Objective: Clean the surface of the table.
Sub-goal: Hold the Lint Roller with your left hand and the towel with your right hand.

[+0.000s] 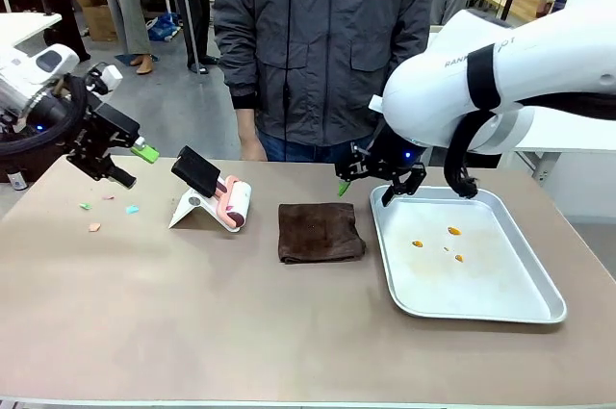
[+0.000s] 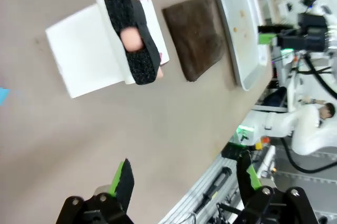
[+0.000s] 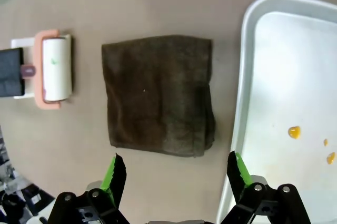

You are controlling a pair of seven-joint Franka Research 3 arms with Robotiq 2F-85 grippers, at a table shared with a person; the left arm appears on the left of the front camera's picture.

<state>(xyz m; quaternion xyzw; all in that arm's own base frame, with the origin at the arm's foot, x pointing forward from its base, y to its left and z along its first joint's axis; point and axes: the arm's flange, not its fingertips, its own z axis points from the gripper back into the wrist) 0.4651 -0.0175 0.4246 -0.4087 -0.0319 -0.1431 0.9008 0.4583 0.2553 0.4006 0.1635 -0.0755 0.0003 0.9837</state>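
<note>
- The large rectangular tan-brown matte table (image 1: 241, 322) is filling the foreground, and small coloured scraps (image 1: 106, 205) are lying on it toward its left end.
- The left gripper (image 1: 135, 166) is hovering high above the table beside those scraps, its fingers spread wide and holding nothing.
- The black-handled, pink-framed lint roller (image 1: 219, 192) is leaning on a folded white stand (image 1: 190, 209) just to that gripper's right. Its handle is slanting up toward the left arm, which is the nearer one.
- The right gripper (image 1: 368, 190) is hanging spread and empty over the far edge, between the folded dark-brown cloth (image 1: 320, 232) and the silver metal tray (image 1: 481, 316).
- The cloth is lying squarely ahead of the right fingers, so it is probably theirs to take.
</note>
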